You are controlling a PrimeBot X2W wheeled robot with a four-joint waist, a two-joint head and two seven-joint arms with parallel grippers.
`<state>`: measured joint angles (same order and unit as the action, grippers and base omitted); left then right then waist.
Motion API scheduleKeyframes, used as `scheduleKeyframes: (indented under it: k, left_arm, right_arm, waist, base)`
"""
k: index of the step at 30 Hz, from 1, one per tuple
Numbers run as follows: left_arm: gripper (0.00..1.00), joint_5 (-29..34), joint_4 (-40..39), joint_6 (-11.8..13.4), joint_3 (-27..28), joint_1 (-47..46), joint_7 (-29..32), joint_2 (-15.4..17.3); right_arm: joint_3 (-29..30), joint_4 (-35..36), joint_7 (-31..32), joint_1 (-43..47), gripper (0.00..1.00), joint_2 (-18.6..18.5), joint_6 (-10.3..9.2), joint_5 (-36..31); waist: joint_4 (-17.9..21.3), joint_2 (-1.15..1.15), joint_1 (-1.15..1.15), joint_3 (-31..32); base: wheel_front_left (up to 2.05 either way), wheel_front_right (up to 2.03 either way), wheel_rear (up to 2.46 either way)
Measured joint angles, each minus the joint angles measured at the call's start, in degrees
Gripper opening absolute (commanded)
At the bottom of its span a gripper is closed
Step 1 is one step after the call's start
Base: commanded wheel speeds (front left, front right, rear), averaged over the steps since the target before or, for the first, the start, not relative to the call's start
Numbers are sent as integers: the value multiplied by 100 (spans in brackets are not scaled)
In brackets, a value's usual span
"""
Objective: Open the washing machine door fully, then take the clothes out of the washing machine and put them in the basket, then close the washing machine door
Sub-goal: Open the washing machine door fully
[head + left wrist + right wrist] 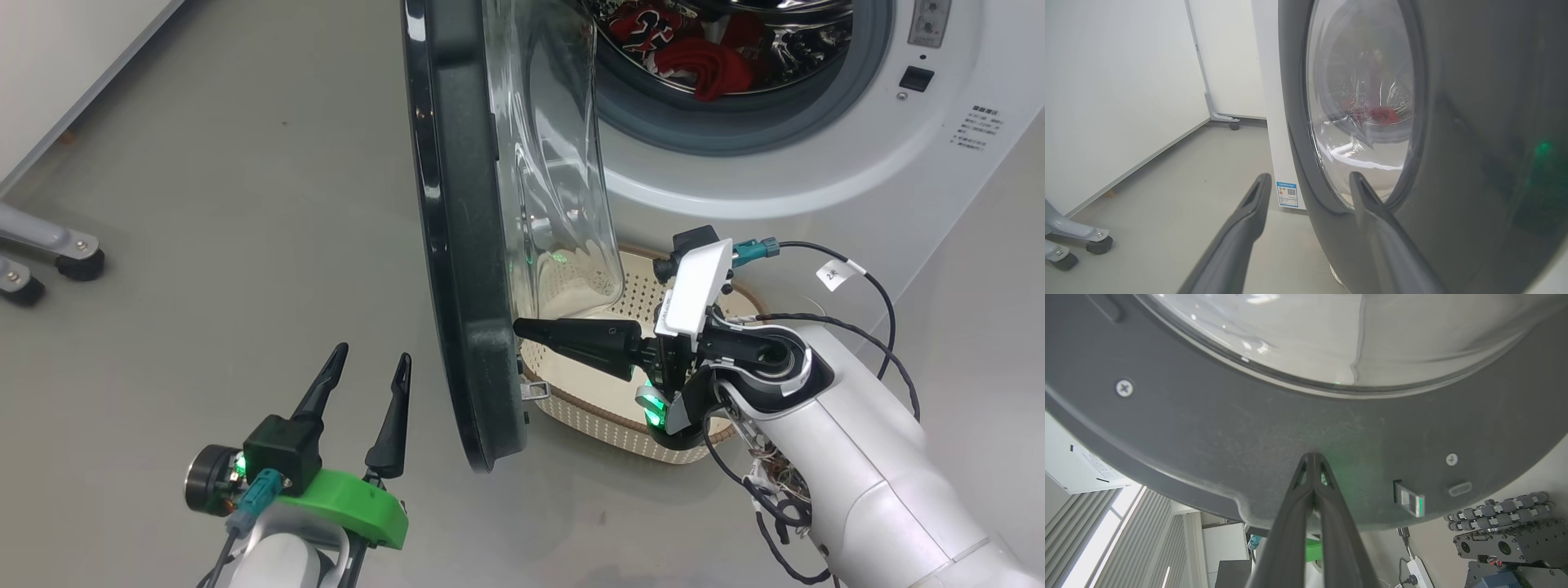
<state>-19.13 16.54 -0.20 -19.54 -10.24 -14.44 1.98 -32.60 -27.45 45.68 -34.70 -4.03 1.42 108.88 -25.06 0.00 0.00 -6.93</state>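
The right gripper (522,328) has its two fingers pressed together with nothing between them. The joined tips rest against the dull inner face of the door (465,245), low on its rim and just under the glass bowl (555,163). In the right wrist view, this gripper (1312,457) meets the door (1229,428) at mid-picture, with a screw (1124,388) out at 10 o'clock of the tips and the latch (1408,498) at 4 o'clock.

In the head view the door stands edge-on, running from 12 o'clock down to 6 o'clock, roughly square to the front of the washing machine (816,163). The red clothes (702,61) lie in the drum at 1 o'clock, well apart from both grippers. The basket (612,437) sits on the floor (245,204) in front of the machine, under the bowl and directly below the right gripper.

The left gripper (373,355) is at 7 o'clock, fingers spread wide and empty, on the outer side of the door near its lower rim, with a narrow gap between them. In the left wrist view, the left gripper (1309,176) has one finger across the door's glossy rim (1453,163); whether it touches cannot be told there.

Bare floor spreads from the door's outer face toward 9 and 10 o'clock. The wheeled feet of a stand (77,263) sit at the far 9 o'clock edge, and a wall (57,49) runs at 10 to 11 o'clock.
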Motion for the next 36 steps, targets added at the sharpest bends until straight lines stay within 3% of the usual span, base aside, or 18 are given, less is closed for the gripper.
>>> scheduleKeyframes:
  k: [11, 26, 27, 28, 29, 36]
  left_arm:
    - [100, 29, -43, 0, 114, 13, 0, 0]
    - [100, 109, -58, 42, 263, 110, 0, 0]
    - [100, 109, -58, 42, 267, 112, 0, 0]
    - [100, 109, -57, 42, 275, 113, 0, 0]
    - [100, 109, -55, 42, 287, 115, 0, 0]
    - [100, 118, -24, 42, 412, 216, 0, 25]
  right_arm:
    - [62, 73, -411, 7, 0, 29, 4, 115]
    - [839, 370, -992, 622, 0, -158, 308, 324]
    - [894, 374, -1082, 676, 7, -190, 320, 315]
    - [942, 387, -1132, 729, 35, -219, 323, 308]
    - [979, 393, -1190, 780, 98, -243, 337, 301]
    - [1056, 391, -1853, 1210, 100, -407, 432, -220]
  waist:
    - [58, 0, 0, 0]
    - [282, 0, 0, 88]
    - [291, 0, 0, 95]
    - [300, 0, 0, 101]
    - [309, 0, 0, 109]
    - [416, 0, 0, 231]
  base:
    - [0, 0, 0]
    - [0, 0, 0]
    - [0, 0, 0]
    - [0, 0, 0]
    - [0, 0, 0]
    - [0, 0, 0]
